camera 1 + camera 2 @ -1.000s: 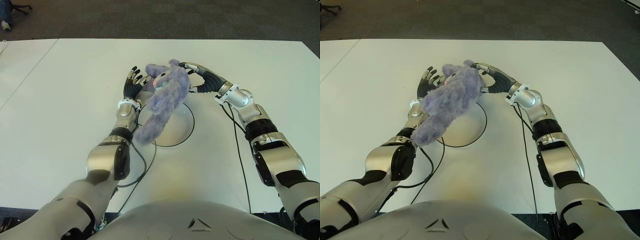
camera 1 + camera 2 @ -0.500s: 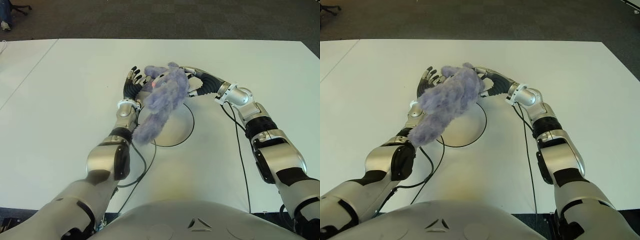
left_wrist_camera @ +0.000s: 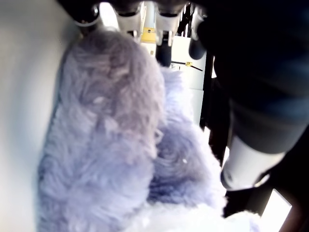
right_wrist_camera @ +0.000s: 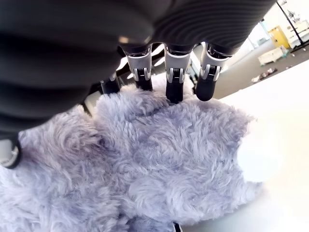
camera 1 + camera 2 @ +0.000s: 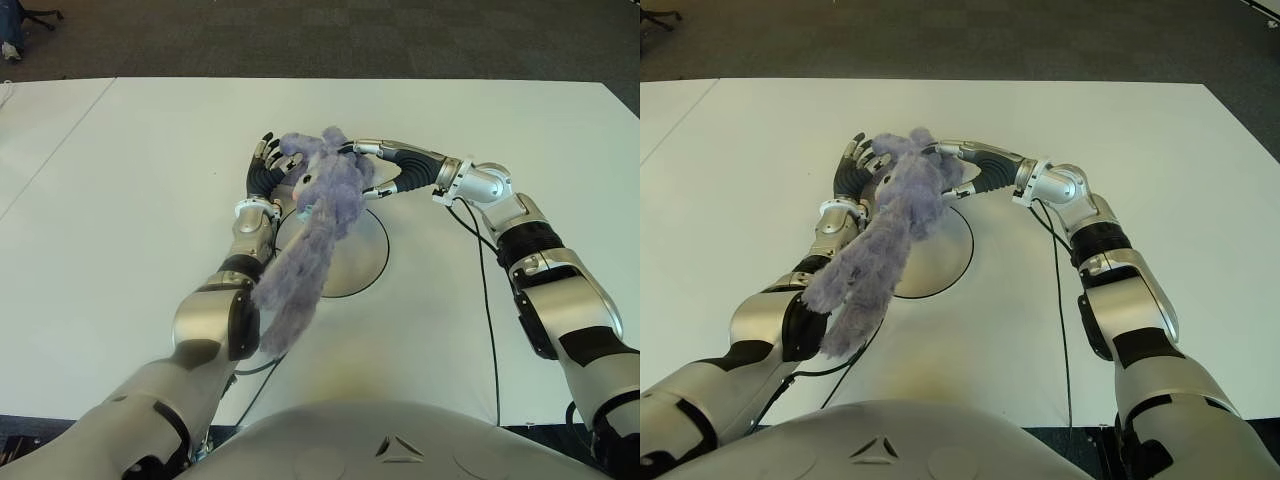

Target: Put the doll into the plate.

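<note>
A fluffy lilac doll (image 5: 322, 205) hangs head-up between my two hands, above the left part of the round white plate (image 5: 366, 258). Its legs dangle toward me past the plate's near-left rim. My right hand (image 5: 374, 170) is shut on the doll's head from the right, fingers over the top and thumb underneath; its fingertips (image 4: 174, 79) press into the fur (image 4: 159, 159). My left hand (image 5: 267, 162) stands upright at the head's left side with fingers spread, its palm against the fur (image 3: 106, 145).
The plate lies on a wide white table (image 5: 120, 200). Black cables (image 5: 478, 290) trail from both wrists across the table toward me. Dark carpet (image 5: 330, 35) lies beyond the far table edge.
My right hand's fingertips have moved left with the doll's head toward the left hand. The doll's body has swung down and toward me, covering slightly more of the plate's near part. The left hand has hardly moved.
</note>
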You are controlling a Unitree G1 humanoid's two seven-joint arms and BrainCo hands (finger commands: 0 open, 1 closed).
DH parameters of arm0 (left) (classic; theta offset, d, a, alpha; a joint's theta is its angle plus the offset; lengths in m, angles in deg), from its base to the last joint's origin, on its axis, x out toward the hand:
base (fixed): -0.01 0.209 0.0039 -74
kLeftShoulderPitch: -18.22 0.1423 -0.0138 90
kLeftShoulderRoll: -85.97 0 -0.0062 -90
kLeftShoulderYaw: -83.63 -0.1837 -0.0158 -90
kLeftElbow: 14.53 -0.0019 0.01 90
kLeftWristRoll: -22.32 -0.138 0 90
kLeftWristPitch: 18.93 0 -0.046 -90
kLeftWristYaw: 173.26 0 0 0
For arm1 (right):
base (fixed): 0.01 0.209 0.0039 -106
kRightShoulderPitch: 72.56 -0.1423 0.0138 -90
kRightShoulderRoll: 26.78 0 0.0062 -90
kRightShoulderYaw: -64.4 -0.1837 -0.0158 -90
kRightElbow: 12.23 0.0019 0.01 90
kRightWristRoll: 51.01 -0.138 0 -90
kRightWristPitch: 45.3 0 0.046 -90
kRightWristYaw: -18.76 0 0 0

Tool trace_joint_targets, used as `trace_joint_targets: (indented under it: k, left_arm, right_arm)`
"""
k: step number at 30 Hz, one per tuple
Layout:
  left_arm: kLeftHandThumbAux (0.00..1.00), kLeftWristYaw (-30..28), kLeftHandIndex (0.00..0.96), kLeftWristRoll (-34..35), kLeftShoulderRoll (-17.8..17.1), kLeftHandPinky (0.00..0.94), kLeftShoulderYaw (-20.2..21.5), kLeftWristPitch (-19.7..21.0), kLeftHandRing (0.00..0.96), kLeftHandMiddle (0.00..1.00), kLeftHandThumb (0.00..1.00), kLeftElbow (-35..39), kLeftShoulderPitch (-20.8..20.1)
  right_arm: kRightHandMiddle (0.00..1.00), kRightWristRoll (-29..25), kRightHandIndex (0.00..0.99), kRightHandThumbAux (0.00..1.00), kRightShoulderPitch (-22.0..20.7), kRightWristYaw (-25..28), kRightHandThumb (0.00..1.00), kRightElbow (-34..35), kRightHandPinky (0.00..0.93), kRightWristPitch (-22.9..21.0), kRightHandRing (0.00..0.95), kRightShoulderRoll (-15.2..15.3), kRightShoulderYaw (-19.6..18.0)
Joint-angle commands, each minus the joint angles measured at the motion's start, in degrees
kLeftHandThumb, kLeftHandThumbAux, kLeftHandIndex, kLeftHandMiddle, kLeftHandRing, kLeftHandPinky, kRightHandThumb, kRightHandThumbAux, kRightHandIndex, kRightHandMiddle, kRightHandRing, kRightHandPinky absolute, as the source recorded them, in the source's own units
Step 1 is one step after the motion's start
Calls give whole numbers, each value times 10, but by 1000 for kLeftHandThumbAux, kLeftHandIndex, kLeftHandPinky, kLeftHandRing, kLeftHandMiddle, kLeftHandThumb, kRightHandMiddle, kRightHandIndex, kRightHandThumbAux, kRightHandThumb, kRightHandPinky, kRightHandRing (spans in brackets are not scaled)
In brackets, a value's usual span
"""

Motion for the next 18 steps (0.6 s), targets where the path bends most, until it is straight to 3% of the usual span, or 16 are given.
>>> trace_joint_targets:
  k: [1,18]
  left_arm:
    - [770,5,45,4,16,182,5,77,136,113,92,-54,70]
    - [737,8,30,1,14,187,2,86,142,115,90,-55,68]
  right_arm:
    - [0,7,0,262,7,32,282,3,0,-2,0,4,17]
    - [0,17,0,240,11,21,295,26,0,-40,0,11,11]
